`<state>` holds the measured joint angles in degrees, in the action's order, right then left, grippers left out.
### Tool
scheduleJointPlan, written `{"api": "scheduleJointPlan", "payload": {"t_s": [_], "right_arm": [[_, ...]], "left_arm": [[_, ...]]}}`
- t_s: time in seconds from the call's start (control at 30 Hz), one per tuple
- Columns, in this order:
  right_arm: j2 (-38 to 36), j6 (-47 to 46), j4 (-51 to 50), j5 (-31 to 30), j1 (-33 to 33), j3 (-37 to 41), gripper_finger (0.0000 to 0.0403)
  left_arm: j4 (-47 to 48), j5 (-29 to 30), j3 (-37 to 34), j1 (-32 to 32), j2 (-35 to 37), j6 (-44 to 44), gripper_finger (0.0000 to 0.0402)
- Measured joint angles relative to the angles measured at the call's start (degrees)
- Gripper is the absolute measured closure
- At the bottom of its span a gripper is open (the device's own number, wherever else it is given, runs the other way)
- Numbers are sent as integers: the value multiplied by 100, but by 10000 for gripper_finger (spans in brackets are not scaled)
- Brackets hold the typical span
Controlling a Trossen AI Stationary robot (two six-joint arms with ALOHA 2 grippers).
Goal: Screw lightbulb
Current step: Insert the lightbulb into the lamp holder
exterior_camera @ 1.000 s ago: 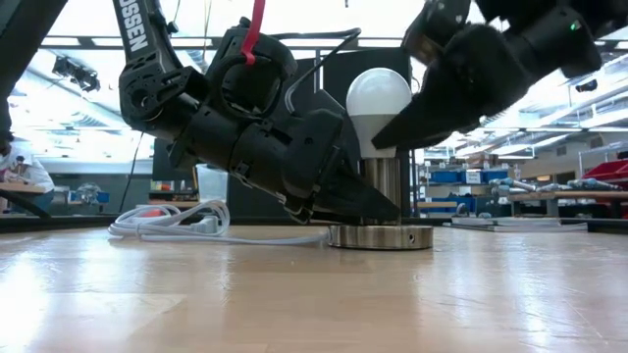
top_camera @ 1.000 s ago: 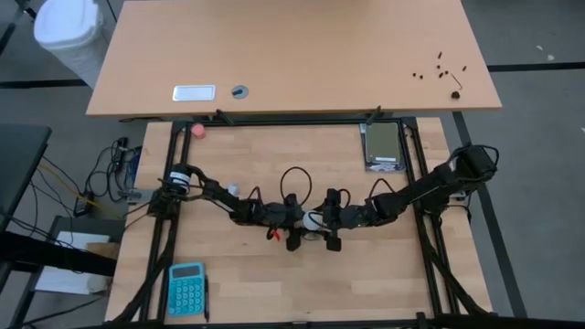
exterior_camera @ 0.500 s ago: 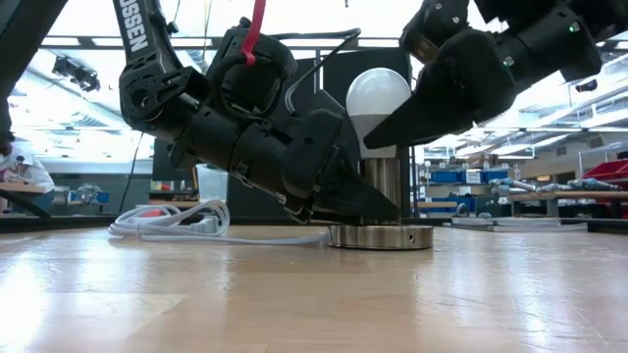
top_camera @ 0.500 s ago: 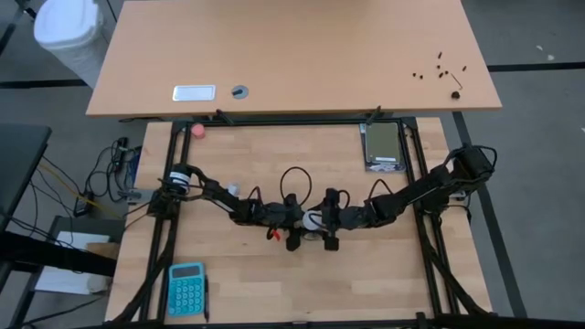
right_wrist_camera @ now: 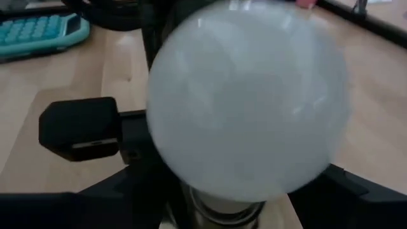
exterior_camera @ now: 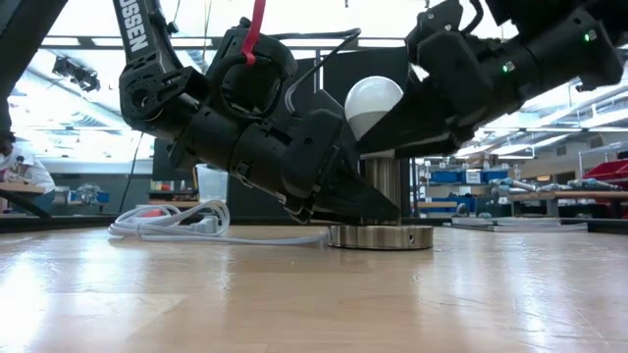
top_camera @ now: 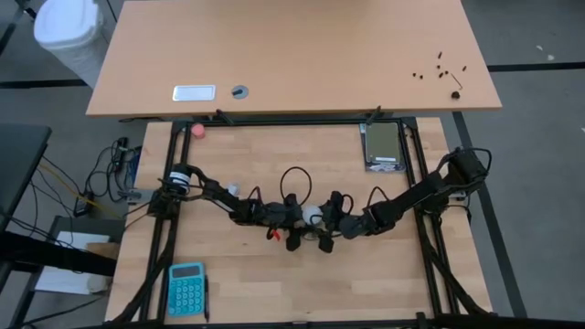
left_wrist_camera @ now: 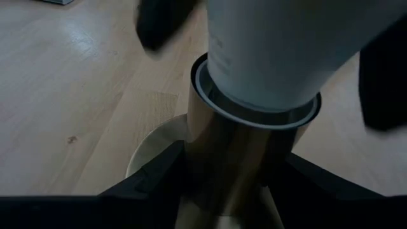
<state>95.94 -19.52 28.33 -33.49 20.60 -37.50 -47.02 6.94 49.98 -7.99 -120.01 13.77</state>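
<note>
left gripper [exterior_camera: 368, 201] sits low at mid-table, jaws clamped on the brass socket post [left_wrist_camera: 235, 159] just above its round base [exterior_camera: 381, 236]; post stands betw the two fingers, upright. lightbulb [exterior_camera: 373, 103] sits on top of that post, neck in the white collar, globe above the left jaws, tilted a bit. right gripper [top_camera: 322, 219] comes in from the other side, jaws either side of the globe; from the low view they look pressed to it, but can't tell if they're actually gripping or just around it. right wrist view: bulb fills the gap betw the fingers [right_wrist_camera: 76, 127]. white cord [exterior_camera: 177, 221] lies coiled behind the left arm. teal calculator [top_camera: 186, 288] well apart, near table edge.
</note>
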Motion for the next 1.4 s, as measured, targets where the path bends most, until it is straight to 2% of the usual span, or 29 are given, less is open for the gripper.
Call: {"api": "scheduleJointPlan", "payload": {"t_s": [0.17, 0.37, 0.47, 0.67, 0.8, 0.93, 1.03, 1.23, 1.4], "right_arm": [[304, -320, 428, -486, 79, 0, 116], [339, -470, 471, -1081, 140, -2, 116], [339, -305, 556, -1092, 138, -2, 116], [240, -192, 463, -744, 378, -4, 116], [-7, -326, -171, -1066, 622, -4, 116], [-113, -295, -369, -1270, 723, -4, 116], [-113, -87, -357, -1125, 529, -4, 116], [-113, 152, -222, -232, 75, -4, 116], [-142, 228, -76, 208, -109, -4, 118]], "left_arm": [[-1, 6, 0, 0, 0, 21, 189], [-12, 7, 0, 0, 0, 25, 189], [-47, 8, -2, 0, -3, 27, 189], [-85, 13, -7, 0, -7, 33, 189], [-104, 202, -3, -7, -7, 283, 189], [-107, 318, -2, -9, -7, 298, 189], [-132, 262, -7, -1, -7, 209, 189], [-121, 238, -7, -59, -7, 172, 189], [-111, 243, -5, -70, -7, 166, 189]]}}
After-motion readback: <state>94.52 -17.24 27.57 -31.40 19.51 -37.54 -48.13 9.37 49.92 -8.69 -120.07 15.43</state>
